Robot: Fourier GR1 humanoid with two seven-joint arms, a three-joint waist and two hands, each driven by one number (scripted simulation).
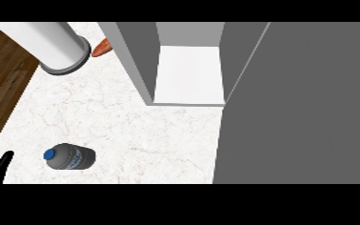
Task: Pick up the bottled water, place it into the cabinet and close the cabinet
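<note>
Bottled water is sitting on the pale marbled worktop at about 8 o'clock in the head view, close to the lower left corner. Its blue cap is showing at the 9 o'clock end of its grey body. From this steep angle it is not clear whether it is standing or lying. Nothing is touching it.

At 9 o'clock from the bottle, right on the view's edge, a thin black sliver of the left hand is showing. So little of it is visible that I cannot tell whether it is open or closed. A narrow strip of worktop is separating it from the bottle. The right hand is not appearing in the view.

Well apart from the bottle, at 12 o'clock, the cabinet is standing open, its grey side wall facing the worktop and its white inner floor showing behind it. A broad grey panel, seemingly the cabinet's open door, is filling the view from 1 to 5 o'clock.

At 11 o'clock a white cylinder with a grey rim is reaching in from the top edge. An orange object is peeking out at its 3 o'clock side, between it and the cabinet wall. Dark wooden floor is showing past the worktop's edge at 9 to 10 o'clock.
</note>
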